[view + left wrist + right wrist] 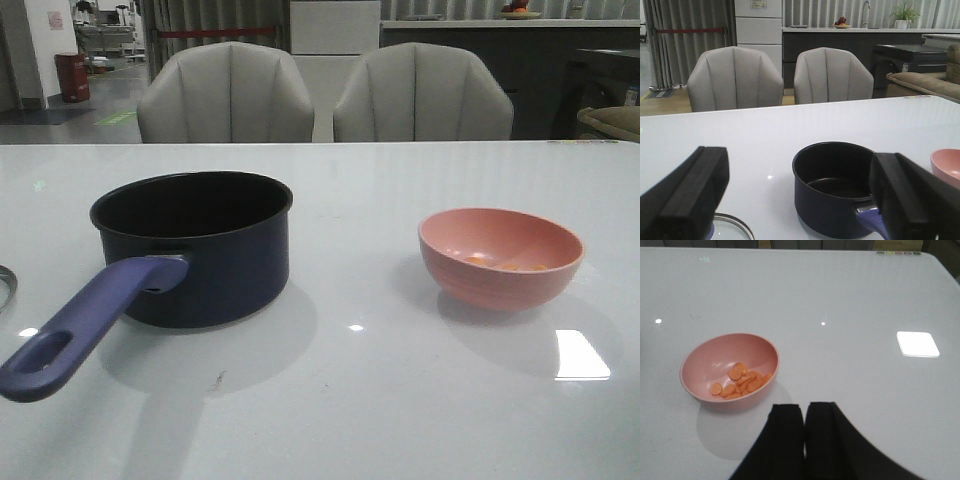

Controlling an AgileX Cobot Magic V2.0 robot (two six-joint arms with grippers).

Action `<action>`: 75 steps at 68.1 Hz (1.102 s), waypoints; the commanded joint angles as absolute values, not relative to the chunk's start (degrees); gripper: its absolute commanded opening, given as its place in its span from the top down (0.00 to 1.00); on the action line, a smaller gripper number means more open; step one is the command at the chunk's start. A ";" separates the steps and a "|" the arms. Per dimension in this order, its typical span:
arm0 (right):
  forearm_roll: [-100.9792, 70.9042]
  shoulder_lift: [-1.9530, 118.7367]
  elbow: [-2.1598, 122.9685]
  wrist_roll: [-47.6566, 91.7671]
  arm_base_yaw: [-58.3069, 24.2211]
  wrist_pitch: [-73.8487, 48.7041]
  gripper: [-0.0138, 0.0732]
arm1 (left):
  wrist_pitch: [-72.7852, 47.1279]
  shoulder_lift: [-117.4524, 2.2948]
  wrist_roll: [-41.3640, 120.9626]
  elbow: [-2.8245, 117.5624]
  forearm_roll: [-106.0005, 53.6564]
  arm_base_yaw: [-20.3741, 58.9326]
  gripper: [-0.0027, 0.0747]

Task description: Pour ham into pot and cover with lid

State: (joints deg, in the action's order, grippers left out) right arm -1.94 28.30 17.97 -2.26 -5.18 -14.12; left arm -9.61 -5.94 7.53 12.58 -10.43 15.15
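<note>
The dark blue pot (195,250) sits on the white table (350,400). To its right, well apart, the pink bowl (500,258) holds the orange ham (740,381). The glass lid (732,229) lies left of the pot. The left gripper (795,200) is spread wide. The right gripper (804,432) is pinched together, holding nothing.

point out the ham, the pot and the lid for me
ham (740,382), right wrist view, middle of the orange slices.
pot (215,270), front view, its navy outer wall.
lid (730,231), left wrist view, clear glass inside the steel rim.
</note>
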 commanded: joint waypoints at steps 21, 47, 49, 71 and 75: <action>-7.04 49.08 31.70 -1.77 -4.85 -14.00 0.26 | -4.84 -6.49 7.29 14.06 -11.09 15.69 0.17; -11.77 78.36 50.54 -1.77 -4.96 -21.30 0.26 | -4.72 -6.49 7.29 14.06 -11.09 15.69 0.17; -11.77 80.16 52.31 -1.77 -5.02 -22.16 0.26 | -4.72 -6.49 7.29 14.06 -11.09 15.69 0.17; -11.77 96.21 63.75 0.87 -7.41 -25.46 0.26 | -4.72 -6.49 7.29 14.06 -11.09 15.69 0.17; -11.77 98.82 65.29 0.87 -7.24 -26.22 0.26 | -4.72 -6.49 7.29 14.06 -11.09 15.69 0.17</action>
State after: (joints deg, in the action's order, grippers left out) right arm -11.68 97.48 61.38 0.00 -7.44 -26.84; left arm -9.61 -5.94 7.53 12.49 -10.43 15.15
